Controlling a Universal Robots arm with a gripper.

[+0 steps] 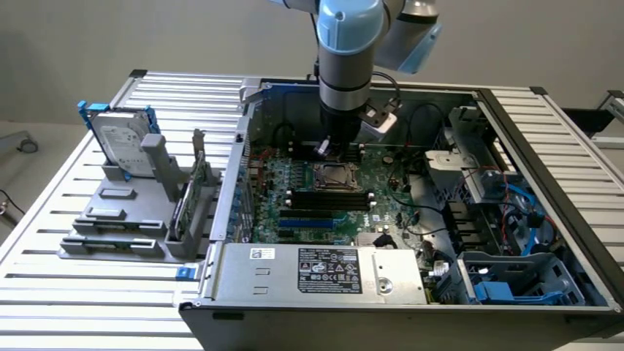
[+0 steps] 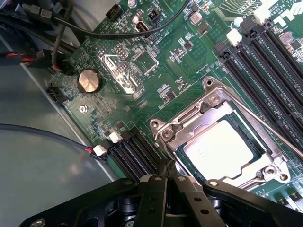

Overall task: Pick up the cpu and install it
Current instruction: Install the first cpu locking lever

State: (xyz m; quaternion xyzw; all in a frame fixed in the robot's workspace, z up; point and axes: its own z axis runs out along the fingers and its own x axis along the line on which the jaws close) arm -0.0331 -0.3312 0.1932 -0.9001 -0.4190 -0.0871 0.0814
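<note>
The cpu (image 2: 218, 149), a small square chip with a silvery top, lies flat inside the metal socket frame (image 2: 208, 97) on the green motherboard (image 2: 142, 109). The frame's thin latch lever (image 2: 265, 127) runs along one side. My gripper (image 2: 170, 169) is shut with its black fingertips pressed together and nothing between them, just beside a corner of the socket. In the exterior view the gripper (image 1: 326, 150) hangs inside the open computer case, just behind the socket and cpu (image 1: 337, 175).
Long black memory slots (image 1: 326, 199) lie in front of the socket. A silver hard drive (image 1: 122, 139) stands in a grey fixture (image 1: 117, 219) at the exterior view's left. The power supply (image 1: 322, 270), cables (image 2: 61, 28) and case walls (image 1: 546, 168) hem in the board.
</note>
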